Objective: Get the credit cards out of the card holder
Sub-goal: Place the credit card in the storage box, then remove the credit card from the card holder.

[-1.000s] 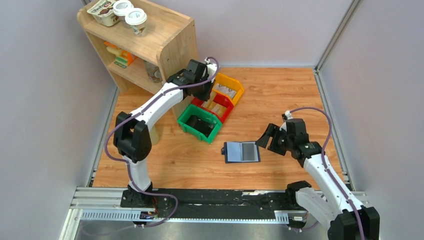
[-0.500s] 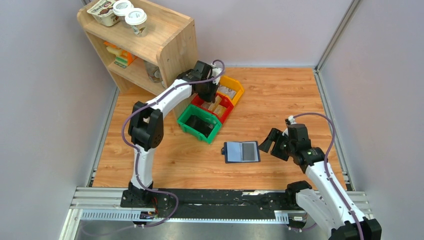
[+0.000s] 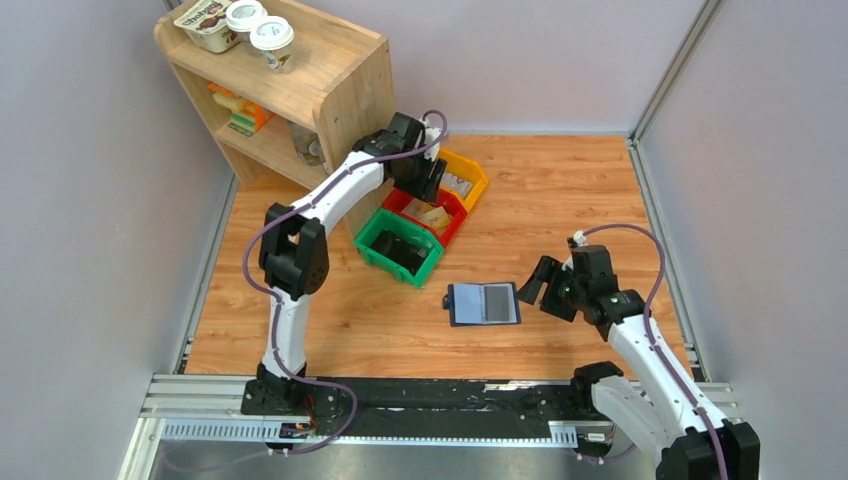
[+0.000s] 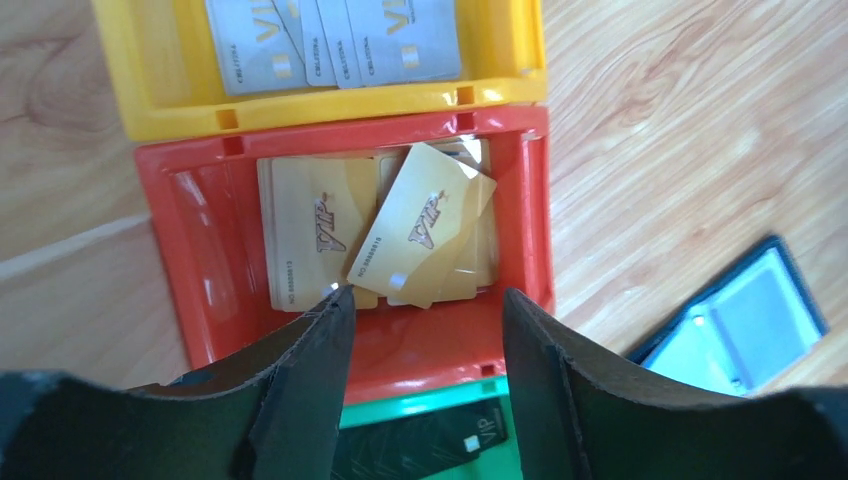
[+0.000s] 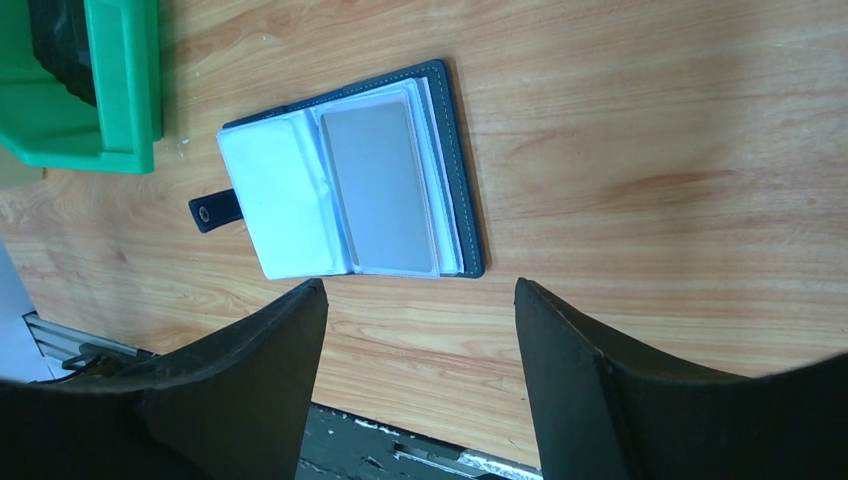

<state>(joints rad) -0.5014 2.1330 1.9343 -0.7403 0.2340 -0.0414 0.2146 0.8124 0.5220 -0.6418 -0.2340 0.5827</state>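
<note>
A: Nearest entry?
B: We log the right gripper (image 3: 533, 283), fingers spread, holding nothing. The card holder (image 3: 484, 304) lies open on the bench (image 3: 560, 200), just at its nine o'clock.
A: Farther on?
B: At the card holder's eleven o'clock we list a red bin (image 4: 170, 260) containing gold credit cards (image 4: 425, 235). The left gripper (image 4: 425, 297) is spread above them, empty.

The top camera looks down on the whole table (image 3: 560, 190). Both wrist cameras look down closely, sharing the card holder (image 5: 350, 190).
</note>
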